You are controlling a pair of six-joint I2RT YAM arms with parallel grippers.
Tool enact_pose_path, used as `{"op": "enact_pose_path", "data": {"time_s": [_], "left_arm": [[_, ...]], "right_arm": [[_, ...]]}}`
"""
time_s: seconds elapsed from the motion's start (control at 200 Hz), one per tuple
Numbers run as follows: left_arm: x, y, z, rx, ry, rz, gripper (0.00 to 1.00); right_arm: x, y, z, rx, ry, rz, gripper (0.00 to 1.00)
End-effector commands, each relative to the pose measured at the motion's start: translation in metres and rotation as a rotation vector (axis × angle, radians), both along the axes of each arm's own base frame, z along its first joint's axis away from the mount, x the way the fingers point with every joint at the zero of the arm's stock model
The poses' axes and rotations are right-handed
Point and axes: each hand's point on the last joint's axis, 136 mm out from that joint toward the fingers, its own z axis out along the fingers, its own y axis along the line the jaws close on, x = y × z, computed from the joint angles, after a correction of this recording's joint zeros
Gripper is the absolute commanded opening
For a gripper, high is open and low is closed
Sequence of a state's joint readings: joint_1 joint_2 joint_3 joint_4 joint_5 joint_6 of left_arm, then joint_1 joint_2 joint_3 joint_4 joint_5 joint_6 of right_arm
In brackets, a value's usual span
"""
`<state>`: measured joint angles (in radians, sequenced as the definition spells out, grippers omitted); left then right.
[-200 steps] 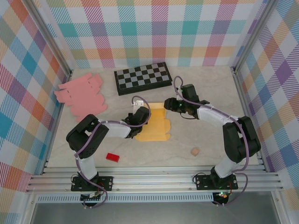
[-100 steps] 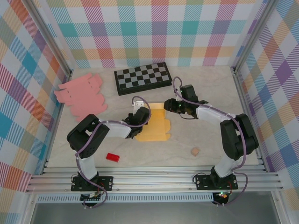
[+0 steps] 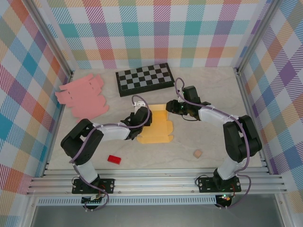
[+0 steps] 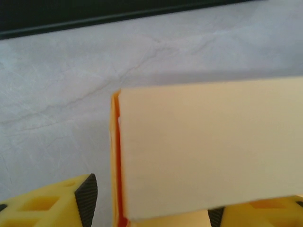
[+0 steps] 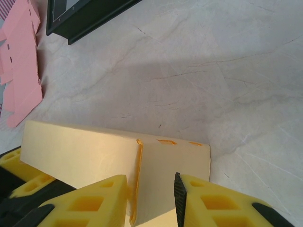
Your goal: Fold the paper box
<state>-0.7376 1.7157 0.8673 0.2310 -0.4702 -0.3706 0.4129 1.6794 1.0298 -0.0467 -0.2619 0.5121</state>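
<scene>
- The paper box (image 3: pixel 158 131), a yellow cardboard blank, lies near the middle of the table (image 3: pixel 213 94), in front of the black-and-white chessboard (image 3: pixel 144 78) and between the two arms.
- The left gripper (image 3: pixel 142 118) sits low at the box's left edge, towards the far end.
- In the left wrist view, a pale panel of the box stands up between the gripper's yellow fingers (image 4: pixel 52 208).
- The left jaws are spread. The dark pad (image 4: pixel 87 196) on one side stands clear of the panel's edge with bare table showing in the gap, so this gripper is released and not pinching.
- The right gripper (image 3: pixel 173 108) is down at the box's far right corner.
- In the right wrist view, a raised cream panel with an orange crease runs down between the two yellow fingers (image 5: pixel 90 203).
- The right gripper's fingers sit on either side of that panel, but I cannot tell whether they press on it or merely straddle it.
- A loose pile of pink cardboard blanks (image 3: pixel 83 97) lies at the far left, well apart from the yellow box.
- A small red block (image 3: pixel 114 159) rests near the front edge on the left.
- A little tan cube (image 3: pixel 198 153) rests near the front on the right.
</scene>
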Motion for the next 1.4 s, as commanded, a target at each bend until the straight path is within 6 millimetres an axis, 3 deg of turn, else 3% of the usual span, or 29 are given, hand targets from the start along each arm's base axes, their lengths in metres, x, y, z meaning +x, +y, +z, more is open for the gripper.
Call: {"op": "enact_pose_path", "data": {"time_s": [0.0, 0.155, 0.315, 0.435, 0.56, 0.88, 1.235, 1.395], "left_arm": [[-0.009, -0.016, 0.033, -0.081, -0.015, -0.073, 0.65], [-0.031, -0.024, 0.043, -0.131, 0.01, -0.194, 0.67], [-0.051, -0.007, 0.062, -0.182, -0.005, -0.193, 0.65], [-0.041, 0.018, 0.082, -0.305, 0.034, -0.107, 0.58], [-0.025, 0.021, 0.092, -0.478, 0.095, -0.095, 0.55], [-0.009, 0.002, 0.058, -0.555, 0.176, -0.07, 0.4], [-0.01, 0.009, 0.022, -0.522, 0.244, -0.008, 0.18], [-0.014, 0.015, 0.013, -0.493, 0.257, 0.012, 0.17]], "right_arm": [[-0.007, -0.011, -0.012, -0.059, 0.031, -0.016, 0.34], [-0.006, -0.011, -0.01, -0.06, 0.029, -0.023, 0.34], [-0.005, -0.011, -0.008, -0.062, 0.023, -0.021, 0.34], [-0.006, -0.011, -0.007, -0.064, 0.019, -0.013, 0.35], [-0.007, -0.011, -0.007, -0.064, 0.023, -0.01, 0.35], [-0.007, -0.008, -0.004, -0.058, 0.023, -0.003, 0.35], [-0.009, -0.009, -0.007, -0.072, 0.027, -0.002, 0.35], [-0.008, -0.012, -0.009, -0.084, 0.033, -0.019, 0.35]]}}
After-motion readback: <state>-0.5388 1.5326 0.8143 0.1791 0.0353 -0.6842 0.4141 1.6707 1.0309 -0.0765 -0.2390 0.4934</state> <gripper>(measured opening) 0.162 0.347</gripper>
